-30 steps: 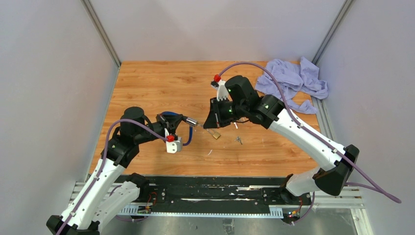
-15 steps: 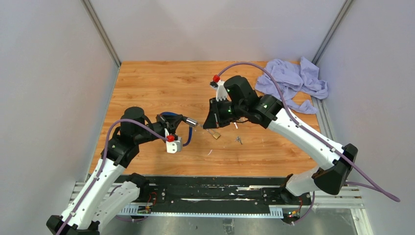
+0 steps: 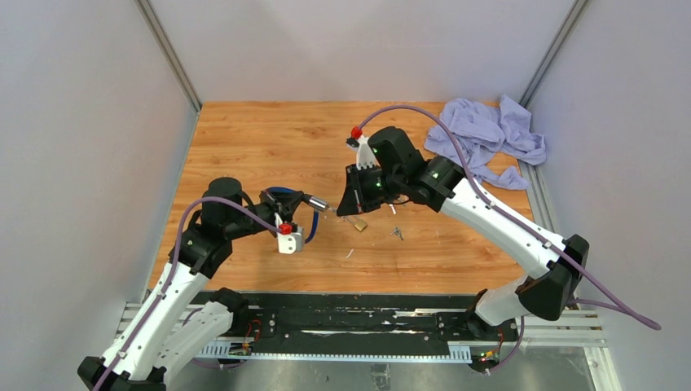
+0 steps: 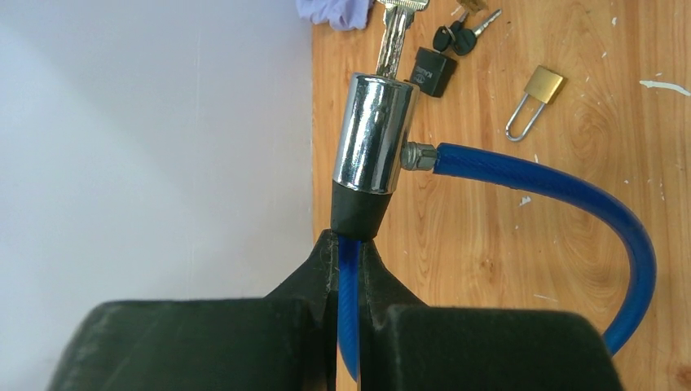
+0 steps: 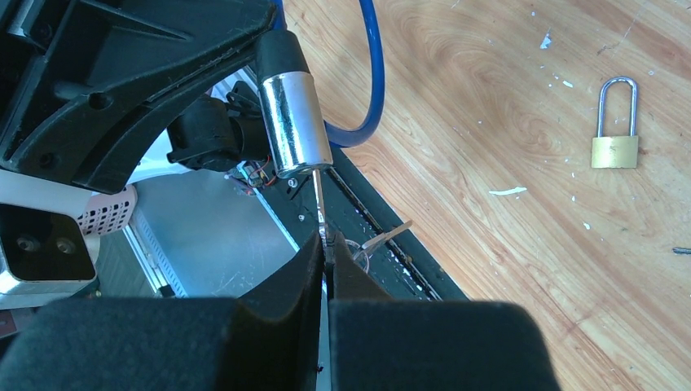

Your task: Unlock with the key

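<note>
A blue cable lock [image 4: 562, 186] with a chrome cylinder [image 4: 375, 134] is held up off the wooden table. My left gripper [image 4: 349, 244] is shut on the blue cable right behind the cylinder's black collar. A silver key [image 5: 319, 204] runs into the cylinder's [image 5: 297, 122] end face, and my right gripper [image 5: 327, 248] is shut on the key's head. From above, the cylinder [image 3: 318, 203] sits between the left gripper [image 3: 305, 199] and the right gripper [image 3: 345, 208]. How deep the key [image 4: 395, 41] goes is hidden.
A small brass padlock [image 3: 357, 221] lies on the table under the right gripper. A bunch of small keys [image 3: 397, 234] lies to its right, and a small black block [image 4: 432, 69] is near them. A crumpled lilac cloth [image 3: 489, 138] sits at the back right corner.
The right arm has shifted slightly to the left, toward the cylinder. The left arm and the lock have stayed in place.
</note>
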Robot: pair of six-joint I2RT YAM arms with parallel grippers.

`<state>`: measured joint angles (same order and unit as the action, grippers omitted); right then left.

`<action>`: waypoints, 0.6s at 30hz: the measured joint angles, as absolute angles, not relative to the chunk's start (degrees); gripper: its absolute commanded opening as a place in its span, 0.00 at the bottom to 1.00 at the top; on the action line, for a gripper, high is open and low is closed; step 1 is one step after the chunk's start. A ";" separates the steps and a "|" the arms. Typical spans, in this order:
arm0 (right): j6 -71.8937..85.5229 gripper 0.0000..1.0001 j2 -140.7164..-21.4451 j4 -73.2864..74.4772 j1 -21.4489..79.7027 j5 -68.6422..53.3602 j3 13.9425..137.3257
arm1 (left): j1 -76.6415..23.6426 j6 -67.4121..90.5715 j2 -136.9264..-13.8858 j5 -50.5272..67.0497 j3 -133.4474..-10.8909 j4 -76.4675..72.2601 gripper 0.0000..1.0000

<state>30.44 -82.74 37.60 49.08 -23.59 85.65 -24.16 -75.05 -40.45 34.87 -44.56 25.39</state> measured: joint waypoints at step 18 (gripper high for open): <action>30.68 0.00 -83.68 37.63 49.10 -23.59 85.67 | -28.64 -77.67 -40.77 28.77 -44.56 25.41 0.00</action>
